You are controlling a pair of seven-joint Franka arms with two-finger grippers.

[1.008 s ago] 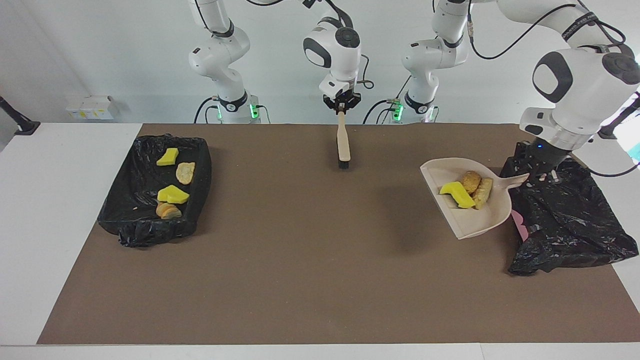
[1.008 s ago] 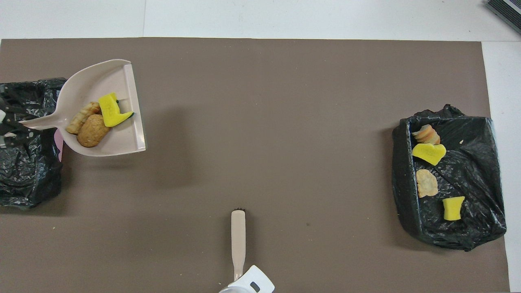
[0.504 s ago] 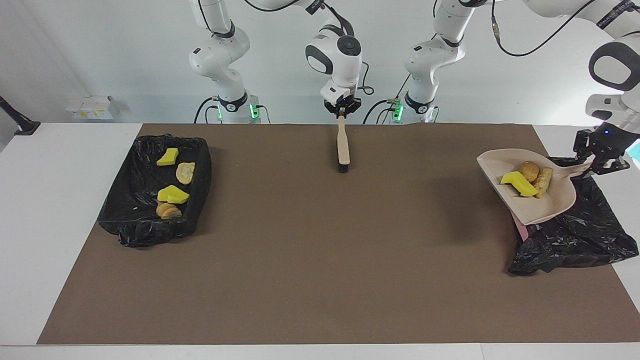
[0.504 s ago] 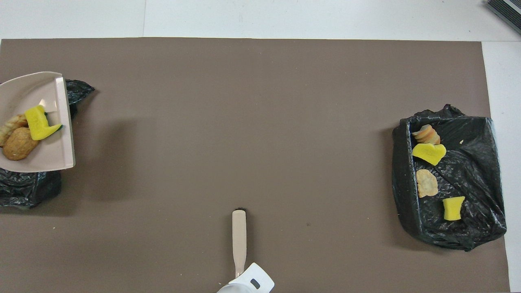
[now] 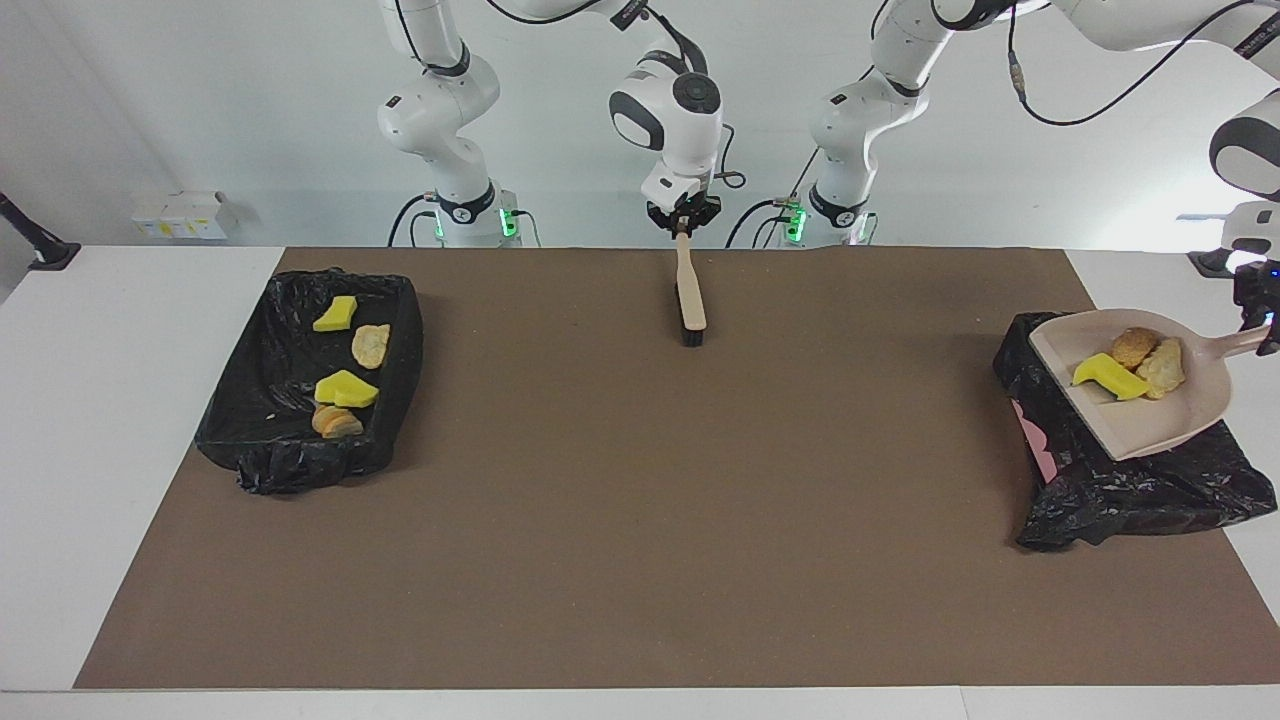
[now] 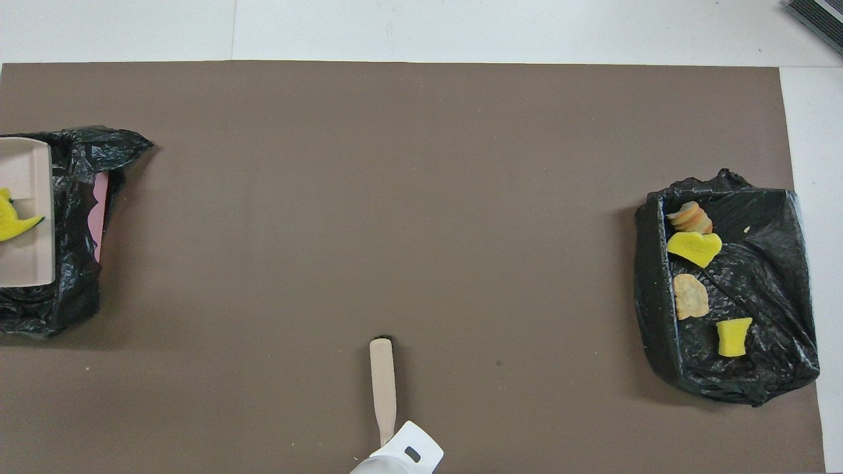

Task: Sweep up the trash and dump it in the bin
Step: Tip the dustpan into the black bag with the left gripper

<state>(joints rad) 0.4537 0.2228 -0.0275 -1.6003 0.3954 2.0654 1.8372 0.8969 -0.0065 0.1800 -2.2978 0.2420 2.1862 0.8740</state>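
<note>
My left gripper [image 5: 1262, 330] is shut on the handle of the beige dustpan [image 5: 1150, 425] and holds it up over the black-bagged bin [image 5: 1110, 495] at the left arm's end of the table. In the pan lie a yellow sponge chunk [image 5: 1108, 377] and two tan lumps [image 5: 1150, 358]. The overhead view shows only the pan's edge [image 6: 26, 263] and the sponge [image 6: 10, 224] over that bin [image 6: 72, 197]. My right gripper [image 5: 683, 222] is shut on the beige brush [image 5: 688, 295], whose bristle end is down at the mat, near the robots; the brush also shows overhead [image 6: 383, 382].
A second black-bagged tray [image 5: 400, 300] stands at the right arm's end of the table. It holds several pieces, yellow sponge [image 5: 346, 389] and tan lumps [image 5: 370, 345]. It also shows overhead [image 6: 764, 375]. A brown mat [image 5: 640, 500] covers the table.
My left gripper has carried the loaded dustpan toward the left arm's end of the table, from beside the bin to over it. The brush has barely moved.
</note>
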